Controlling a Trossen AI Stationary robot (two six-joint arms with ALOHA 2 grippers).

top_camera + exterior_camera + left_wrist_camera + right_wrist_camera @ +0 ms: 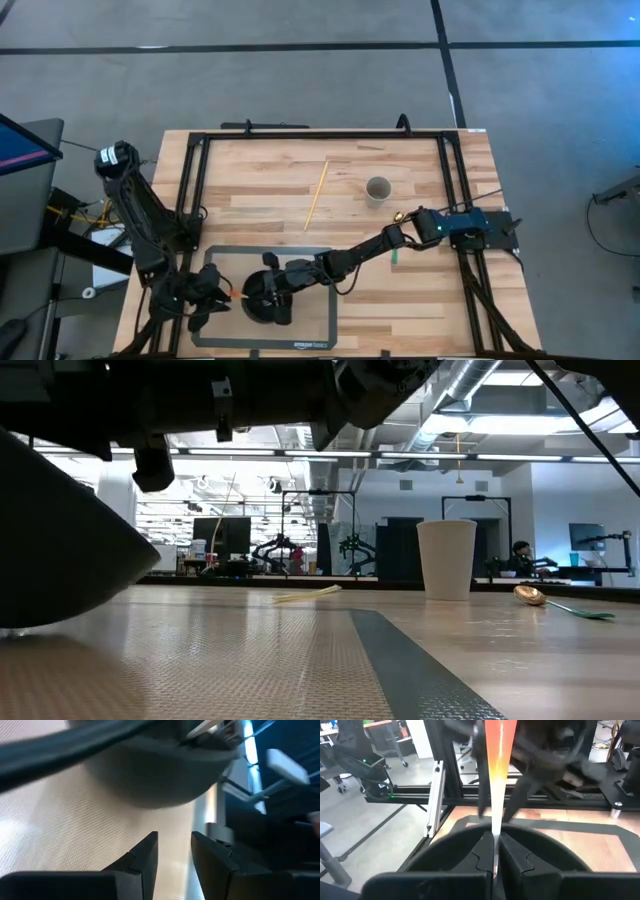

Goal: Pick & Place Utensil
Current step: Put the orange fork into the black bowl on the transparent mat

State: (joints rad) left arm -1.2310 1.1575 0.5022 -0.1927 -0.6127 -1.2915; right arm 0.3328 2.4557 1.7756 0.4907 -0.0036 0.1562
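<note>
Over the grey mat (215,258) at the near edge of the table, the left gripper (222,293) sits low by the mat's left side, its fingers (145,854) a little apart with nothing between them, pointed at the dark bowl (268,298) on the mat. The right gripper (262,289) reaches across to hang right over that bowl, fingers (482,851) pressed on a thin orange utensil (496,780) that runs out toward the left gripper; in the high view its orange tip (237,294) shows between the two grippers. Beyond the mat, a pale stick (316,194) lies on bare wood, a white cup (378,189) stands further right, and a gold-headed spoon (545,600) lies right of the cup.
</note>
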